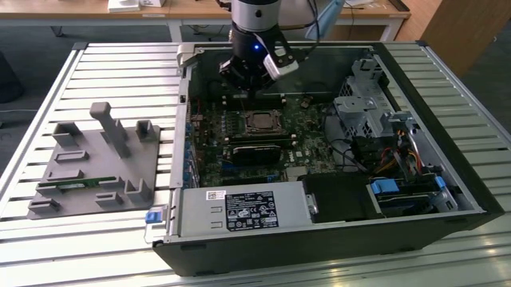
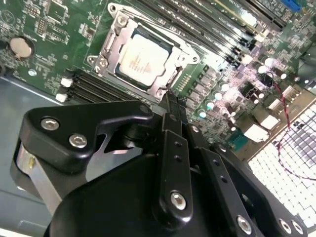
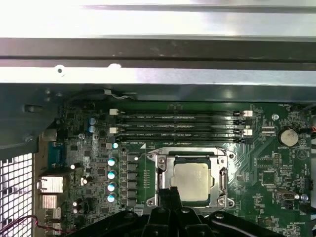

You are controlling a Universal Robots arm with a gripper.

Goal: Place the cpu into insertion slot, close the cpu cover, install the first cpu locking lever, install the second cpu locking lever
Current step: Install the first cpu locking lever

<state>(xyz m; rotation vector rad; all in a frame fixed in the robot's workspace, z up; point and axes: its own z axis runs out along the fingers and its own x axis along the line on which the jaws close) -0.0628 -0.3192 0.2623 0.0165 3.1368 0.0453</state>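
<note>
slatted metal worktop [image 1: 119,60] carries an open computer case [image 1: 319,251], and at its heart the cpu [image 2: 143,59] already lies flat in the insertion slot [image 2: 129,78], silver top up. the cpu cover [image 2: 114,49] lies down around it, framing the chip. so placing and covering look done, and the step in hand appears to be the locking levers [image 2: 178,69]. whether either thin lever beside the socket is hooked under its catch cannot be told. the tool [image 2: 170,101] hangs just above one edge of the socket, its fingers together with nothing between them, tip close to the cover's corner. judging by that, a lever calls for a narrow, steady press down and sideways, without scraping the green motherboard [image 2: 44,44] or the long memory slots [image 3: 177,126] near by. outward, a grey fixture block [image 1: 96,161] rests on the worktop at the exterior view's left, well apart from the socket, and wooden desks [image 1: 200,9] stand behind.
</note>
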